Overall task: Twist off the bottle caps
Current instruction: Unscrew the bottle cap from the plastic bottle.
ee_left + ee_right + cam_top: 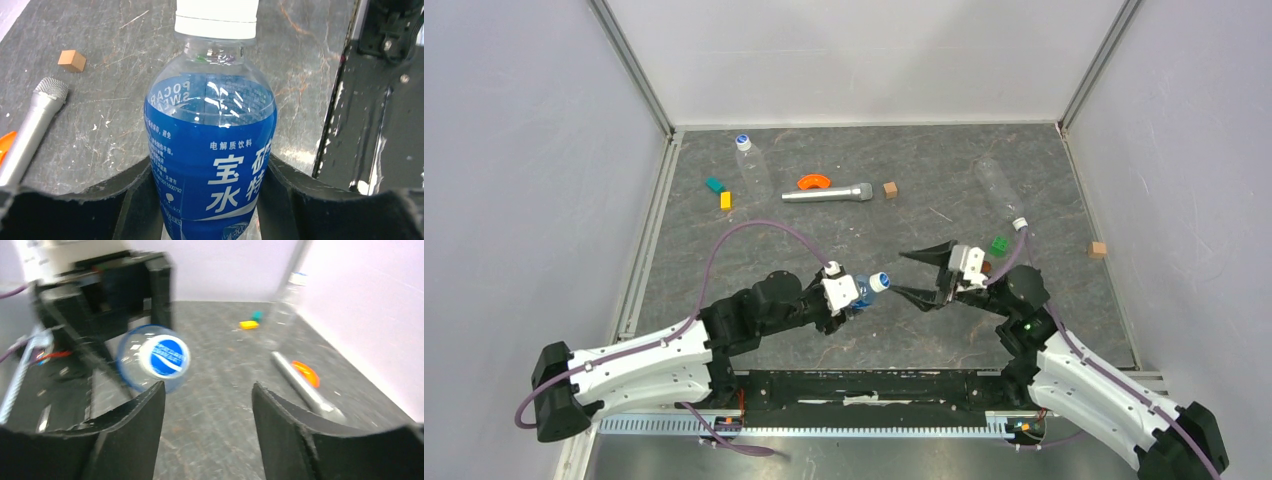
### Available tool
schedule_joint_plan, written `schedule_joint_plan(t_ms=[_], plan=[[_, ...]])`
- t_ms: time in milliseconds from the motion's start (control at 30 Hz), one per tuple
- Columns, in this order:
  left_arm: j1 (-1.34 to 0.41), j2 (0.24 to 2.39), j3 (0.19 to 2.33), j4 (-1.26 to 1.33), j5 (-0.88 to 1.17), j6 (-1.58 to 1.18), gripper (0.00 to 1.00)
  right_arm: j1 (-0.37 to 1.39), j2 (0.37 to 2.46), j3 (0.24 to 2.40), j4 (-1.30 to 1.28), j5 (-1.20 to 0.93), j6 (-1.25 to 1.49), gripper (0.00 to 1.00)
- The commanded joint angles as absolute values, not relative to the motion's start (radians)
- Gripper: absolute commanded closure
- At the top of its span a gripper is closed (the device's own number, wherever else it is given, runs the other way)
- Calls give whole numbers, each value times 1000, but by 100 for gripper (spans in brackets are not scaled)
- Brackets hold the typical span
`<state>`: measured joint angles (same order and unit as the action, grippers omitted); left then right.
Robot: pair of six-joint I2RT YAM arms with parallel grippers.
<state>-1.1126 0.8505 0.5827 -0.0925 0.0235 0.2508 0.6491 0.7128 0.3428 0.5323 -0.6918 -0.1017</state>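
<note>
Fingers of my left gripper (pixel 849 298) are clamped on the blue-label bottle (pixel 210 150), one against each side of its body, over the middle of the bench (pixel 724 230) toward 6 o'clock. The bottle's cap (pixel 880 281) points to 3 o'clock, straight at my right gripper (pixel 900 274), which is spread wide and sits just beside the cap without touching it. In my right wrist view the cap's blue top faces me at 10 o'clock, above one finger's tip. Two clear bottles are on the bench, one (pixel 752 170) standing at 11 o'clock, capped, and the other (pixel 996 185) lying at 2 o'clock, both well apart from the grippers.
</note>
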Motion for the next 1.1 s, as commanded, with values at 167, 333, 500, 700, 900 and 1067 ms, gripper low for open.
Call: schedule_joint_plan(t_ms=[167, 333, 500, 700, 900, 1067], plan=[[-1122, 844, 575, 83, -121, -49, 94, 641, 656, 293, 746, -230, 743, 29], [-1121, 949, 660, 18, -144, -108, 95, 646, 725, 342, 793, -273, 853, 25], [-1123, 1000, 689, 46, -165, -189, 96, 654, 813, 401, 704, -243, 857, 23], [-1123, 1049, 711, 63, -161, -227, 96, 673, 905, 396, 775, -198, 911, 27], [-1125, 1080, 730, 66, -166, -241, 98, 687, 982, 406, 841, -171, 934, 40], [-1127, 1107, 739, 69, -167, -253, 98, 696, 1027, 404, 903, -155, 959, 52]])
